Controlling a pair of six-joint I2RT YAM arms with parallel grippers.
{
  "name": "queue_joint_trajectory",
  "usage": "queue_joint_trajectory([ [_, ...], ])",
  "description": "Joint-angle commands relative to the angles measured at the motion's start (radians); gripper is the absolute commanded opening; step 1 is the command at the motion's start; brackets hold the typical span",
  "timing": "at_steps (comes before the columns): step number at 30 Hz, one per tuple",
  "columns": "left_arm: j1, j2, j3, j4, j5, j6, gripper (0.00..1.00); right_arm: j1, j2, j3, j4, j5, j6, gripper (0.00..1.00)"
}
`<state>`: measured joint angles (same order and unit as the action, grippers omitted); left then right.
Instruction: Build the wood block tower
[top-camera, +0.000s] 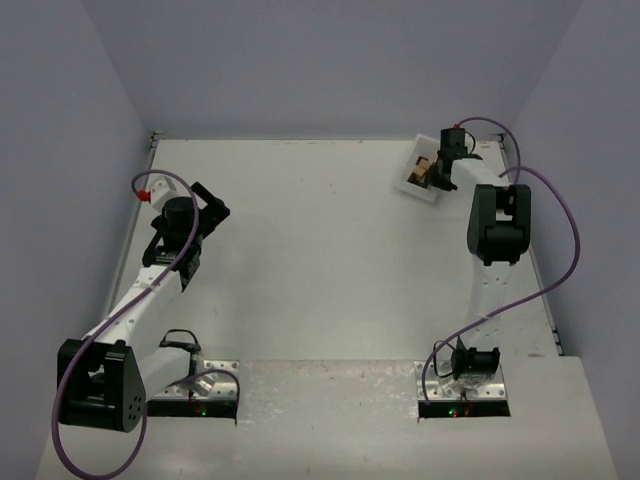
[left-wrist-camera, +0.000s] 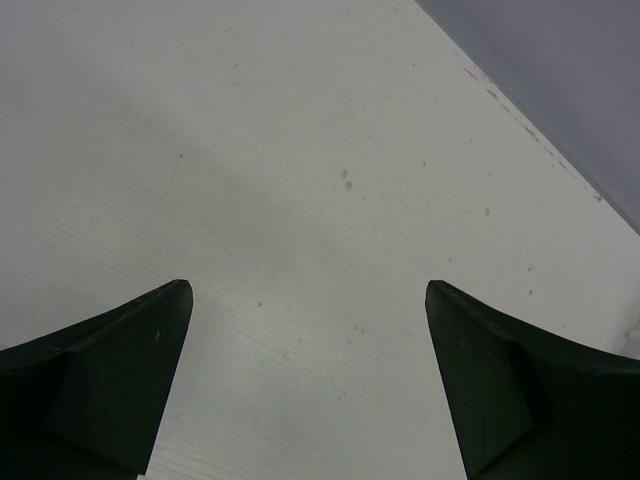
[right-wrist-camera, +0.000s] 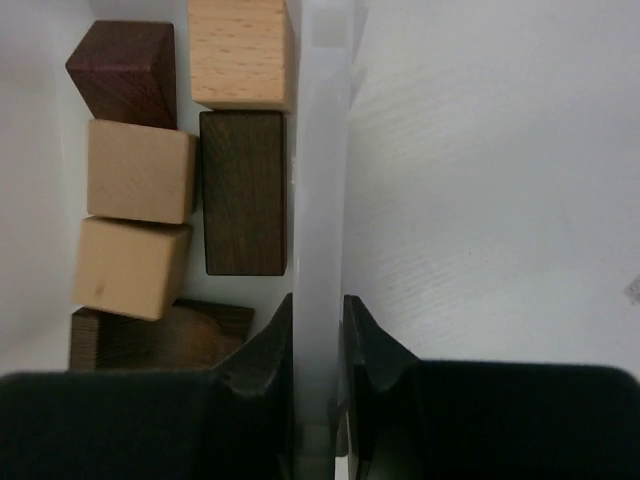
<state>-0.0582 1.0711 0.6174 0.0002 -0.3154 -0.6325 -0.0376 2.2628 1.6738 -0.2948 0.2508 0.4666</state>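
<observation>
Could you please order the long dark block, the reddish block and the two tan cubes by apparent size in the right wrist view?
Largest: long dark block.
Then tied: upper tan cube, lower tan cube and reddish block look about alike. Their differing nearness to the camera makes ranking them unsure.

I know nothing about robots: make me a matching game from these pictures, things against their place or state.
1. left end effector
2. right end effector
3. long dark brown block
4. reddish-brown block

A. in the white tray, beside its gripped wall
B. open above the table
C. in the white tray, away from that wall
D. closed on the white tray's wall

Pairs: 1-B, 2-D, 3-A, 4-C
</observation>
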Motion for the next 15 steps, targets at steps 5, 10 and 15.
queue_joint_trajectory([
  [5, 0.003, -0.025, 0.034, 0.038, 0.019, 0.011, 1.0, 0.094, -0.217, -0.128, 0.183, 0.185, -0.371, 0.0],
  [10, 0.003, -0.045, 0.028, 0.038, 0.035, 0.01, 1.0, 0.218, -0.357, -0.247, 0.409, 0.317, -0.776, 0.0],
  [15, 0.003, -0.051, 0.01, 0.087, 0.182, 0.026, 1.0, 0.304, -0.416, -0.4, 0.551, 0.387, -1.117, 0.0],
])
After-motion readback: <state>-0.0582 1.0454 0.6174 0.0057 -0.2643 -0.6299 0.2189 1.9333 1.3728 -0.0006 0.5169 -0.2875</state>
